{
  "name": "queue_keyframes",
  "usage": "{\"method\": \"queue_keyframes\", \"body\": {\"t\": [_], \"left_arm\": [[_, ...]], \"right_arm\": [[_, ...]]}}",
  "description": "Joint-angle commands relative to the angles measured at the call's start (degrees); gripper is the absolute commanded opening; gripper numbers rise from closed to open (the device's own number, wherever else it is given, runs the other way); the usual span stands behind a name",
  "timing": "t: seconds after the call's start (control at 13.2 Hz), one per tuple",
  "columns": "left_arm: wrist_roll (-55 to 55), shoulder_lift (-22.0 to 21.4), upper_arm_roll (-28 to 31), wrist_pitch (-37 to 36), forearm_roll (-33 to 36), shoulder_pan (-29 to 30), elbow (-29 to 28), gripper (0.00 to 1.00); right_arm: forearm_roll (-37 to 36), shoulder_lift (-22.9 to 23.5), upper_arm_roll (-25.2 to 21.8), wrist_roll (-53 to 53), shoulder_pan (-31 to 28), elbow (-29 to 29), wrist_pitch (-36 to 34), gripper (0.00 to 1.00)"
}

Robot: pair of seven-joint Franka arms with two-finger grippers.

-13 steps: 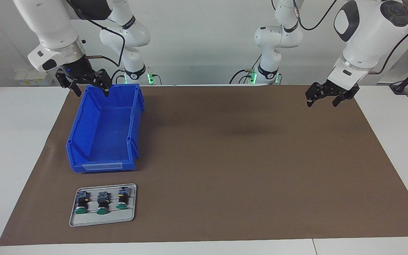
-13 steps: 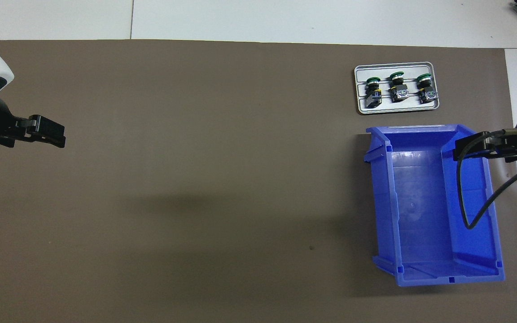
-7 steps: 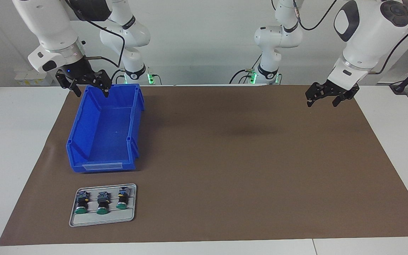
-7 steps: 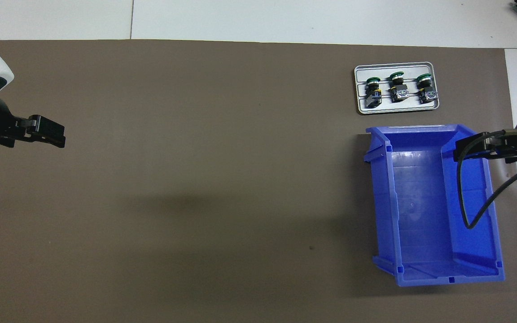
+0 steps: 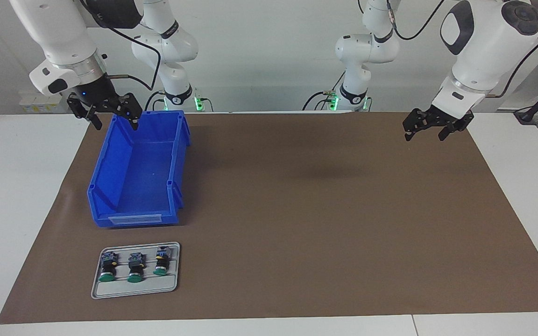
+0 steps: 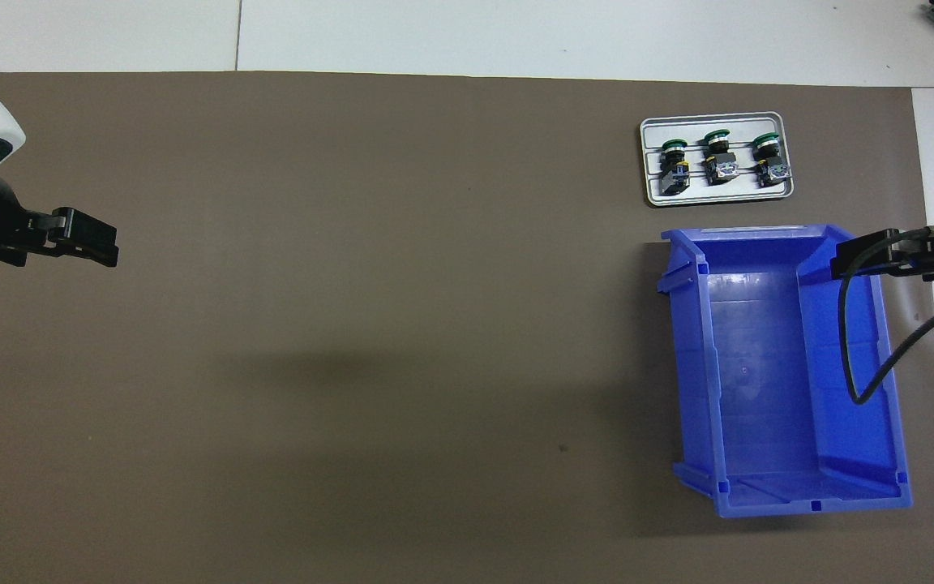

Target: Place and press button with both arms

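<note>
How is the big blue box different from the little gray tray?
The blue bin is deep with tall walls; the gray tray is flat and shallow. The blue bin has nothing in it; the gray tray holds three green-capped buttons lying in a row. The blue bin sits nearer to the robots; the gray tray sits farther from them. Both rest on the brown mat toward the right arm's end of the table.

White table [image 5: 26,196], top largely covered by a brown mat [image 5: 325,224]; a seam in the tabletop shows along its edge farthest from the robots [image 6: 237,36]. Plain white wall [image 5: 259,51] rises at the robots' end. Even, diffuse lighting; soft shadows fall on the mat. Green indicator lights [image 5: 198,102] glow at the table's edge by the wall.
</note>
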Motion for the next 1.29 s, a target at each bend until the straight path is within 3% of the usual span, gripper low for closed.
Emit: {"method": "queue_keyframes", "body": {"t": [0.0, 0.3, 0.91, 1.21], "left_arm": [[0.7, -1.4, -0.4, -0.3, 0.0, 0.7, -1.5, 1.00], [0.7, -1.4, -0.4, -0.3, 0.0, 0.7, -1.5, 1.00], [0.7, -1.4, -0.4, -0.3, 0.0, 0.7, -1.5, 1.00], [0.7, -1.4, -0.4, -0.3, 0.0, 0.7, -1.4, 1.00]], "right_arm": [[-0.2, 0.9, 0.0, -2.5, -0.5, -0.6, 4.2, 0.95], [0.6, 6.4, 0.1, -2.5, -0.7, 2.5, 8.1, 0.95], [1.1, 26.5, 0.9, -2.7, -0.7, 19.4, 14.1, 0.95], [1.1, 34.5, 1.0, -3.4, -0.7, 22.7, 20.2, 0.95]]}}
